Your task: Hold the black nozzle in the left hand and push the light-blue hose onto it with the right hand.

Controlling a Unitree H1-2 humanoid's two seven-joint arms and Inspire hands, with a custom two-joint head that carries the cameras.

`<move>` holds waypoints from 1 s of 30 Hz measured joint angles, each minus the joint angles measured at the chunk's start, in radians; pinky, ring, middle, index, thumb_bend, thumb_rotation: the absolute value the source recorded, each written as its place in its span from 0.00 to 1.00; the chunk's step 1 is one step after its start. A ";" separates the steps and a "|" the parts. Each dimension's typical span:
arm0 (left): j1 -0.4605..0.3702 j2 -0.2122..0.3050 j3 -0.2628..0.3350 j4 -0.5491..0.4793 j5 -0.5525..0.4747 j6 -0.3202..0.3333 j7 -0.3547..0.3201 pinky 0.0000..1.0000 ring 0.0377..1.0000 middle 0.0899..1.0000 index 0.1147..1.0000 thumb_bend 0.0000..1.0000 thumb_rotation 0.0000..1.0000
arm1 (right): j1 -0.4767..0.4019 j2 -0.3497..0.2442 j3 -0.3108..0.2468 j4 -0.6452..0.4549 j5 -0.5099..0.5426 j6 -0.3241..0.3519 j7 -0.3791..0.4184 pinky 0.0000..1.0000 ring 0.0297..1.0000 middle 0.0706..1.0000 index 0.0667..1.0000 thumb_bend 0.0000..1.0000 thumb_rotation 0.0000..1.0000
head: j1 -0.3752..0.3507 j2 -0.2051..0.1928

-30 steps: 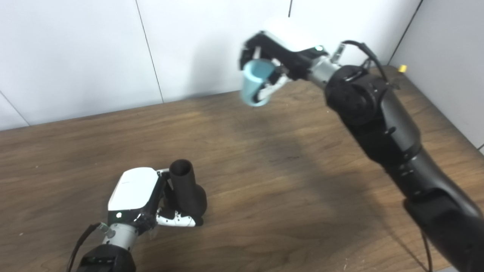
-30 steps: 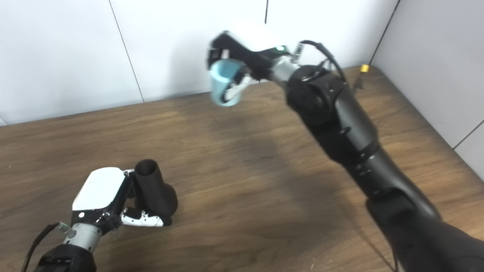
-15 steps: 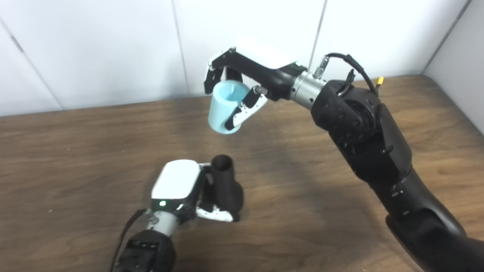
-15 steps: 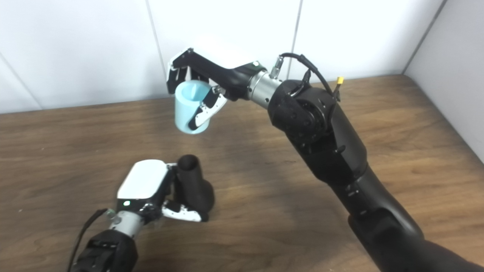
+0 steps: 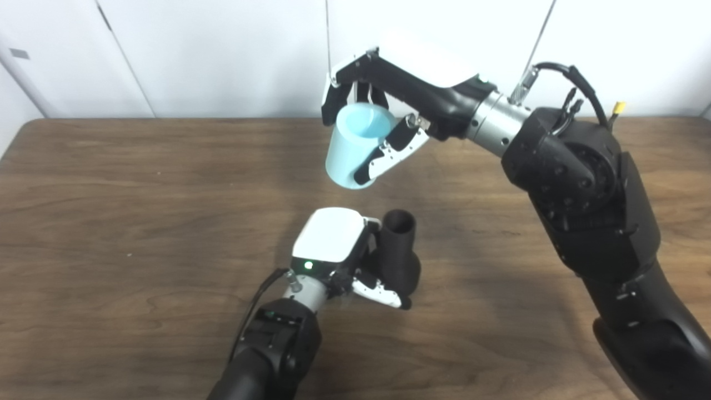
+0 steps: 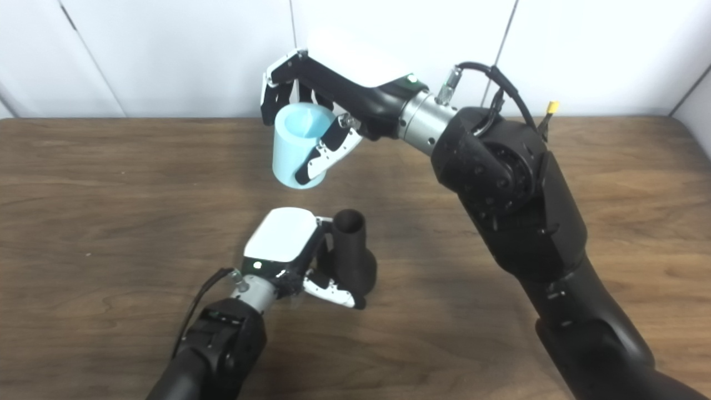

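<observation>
The black nozzle (image 5: 399,250) stands upright on the wooden table (image 5: 139,194), its open narrow end pointing up. My left hand (image 5: 339,250) is shut on the nozzle, fingers wrapped round its wider base. The light-blue hose (image 5: 353,147), a short wide tube, hangs in the air above and slightly left of the nozzle, tilted with its open top toward the camera. My right hand (image 5: 389,111) is shut on the hose, fingers over its far side and thumb on its near side. A clear gap separates the hose's lower end from the nozzle's mouth.
White wall panels (image 5: 222,55) rise behind the table's far edge. A small yellow connector (image 5: 618,106) sticks up by the right forearm. The right arm (image 5: 583,189) crosses the table's right side.
The camera has swung, shifting the whole picture. Against the nozzle, the right hand has brought the hose nearer, from far up-right to just above it. The left hand keeps its hold.
</observation>
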 measured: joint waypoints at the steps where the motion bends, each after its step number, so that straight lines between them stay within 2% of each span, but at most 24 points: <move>1: 0.000 -0.004 -0.001 0.001 0.009 0.000 0.000 0.38 0.46 0.38 0.43 0.53 0.00 | -0.002 0.005 0.003 0.000 0.003 0.000 0.004 0.27 0.34 0.46 0.49 0.51 0.00 | 0.003 0.002; 7: 0.000 -0.022 -0.004 0.010 0.024 0.001 0.000 0.38 0.45 0.37 0.43 0.53 0.00 | -0.004 0.010 0.008 0.000 0.023 0.000 0.028 0.28 0.33 0.44 0.50 0.51 0.00 | 0.009 0.008; 14: 0.000 -0.025 -0.005 0.012 0.029 0.001 0.000 0.36 0.44 0.37 0.43 0.53 0.00 | -0.003 -0.026 0.006 -0.012 0.021 0.011 0.068 0.31 0.35 0.46 0.48 0.52 0.00 | 0.002 0.015; 17: 0.000 -0.025 -0.004 0.013 0.029 0.001 0.000 0.37 0.45 0.39 0.43 0.53 0.00 | -0.003 -0.031 -0.007 -0.012 0.028 0.009 0.068 0.30 0.35 0.46 0.48 0.52 0.00 | -0.003 0.018; 19: 0.000 -0.025 -0.005 0.013 0.029 0.001 -0.001 0.37 0.46 0.40 0.42 0.53 0.00 | -0.003 -0.032 -0.015 -0.012 0.037 0.008 0.068 0.26 0.40 0.45 0.46 0.52 0.00 | -0.003 0.017; 22: 0.000 -0.025 -0.005 0.013 0.029 0.000 -0.001 0.36 0.45 0.40 0.42 0.53 0.00 | -0.004 -0.037 -0.034 -0.013 0.059 0.005 0.067 0.27 0.35 0.46 0.47 0.52 0.00 | -0.006 0.017; 30: 0.000 -0.024 -0.004 0.012 0.029 0.000 -0.002 0.37 0.45 0.39 0.42 0.53 0.00 | -0.035 -0.077 -0.063 -0.046 0.064 0.018 0.074 0.25 0.35 0.46 0.46 0.52 0.00 | -0.009 0.021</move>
